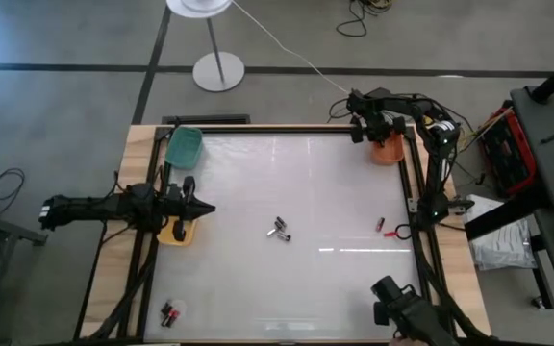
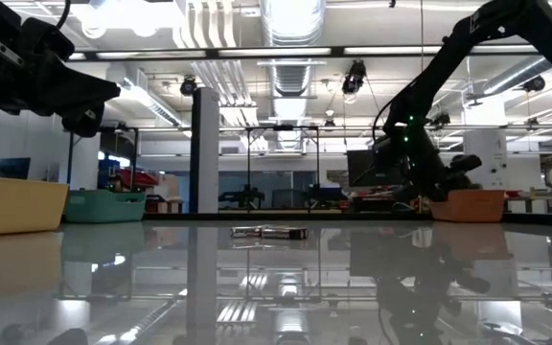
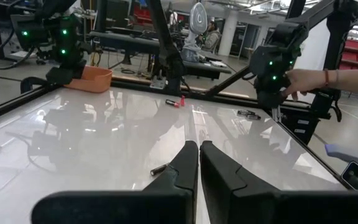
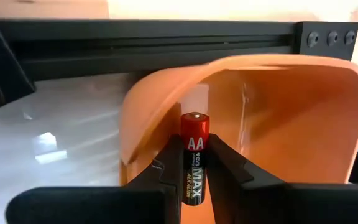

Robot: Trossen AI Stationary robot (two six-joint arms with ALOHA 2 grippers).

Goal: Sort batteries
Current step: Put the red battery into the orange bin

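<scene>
Red-topped AA battery [image 4: 194, 158] stands upright, clamped between the right hand's [image 4: 194, 180] 2 fingers over the orange bin [image 4: 291, 118].

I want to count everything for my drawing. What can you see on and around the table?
AA battery: one, red and black, in the right gripper at the orange bin.
Loose batteries: at least three mid-table, one red-marked near the right edge, some at the near left corner.
Orange bin: one, far right corner.
Green bin: one, far left corner.
Yellow bin: one, left edge.
Lamp: one, white, on the floor beyond the table.
Person's hand: one, beside the table.
Left gripper: shut, empty, over the table.
Right gripper: shut on the AA battery.
</scene>
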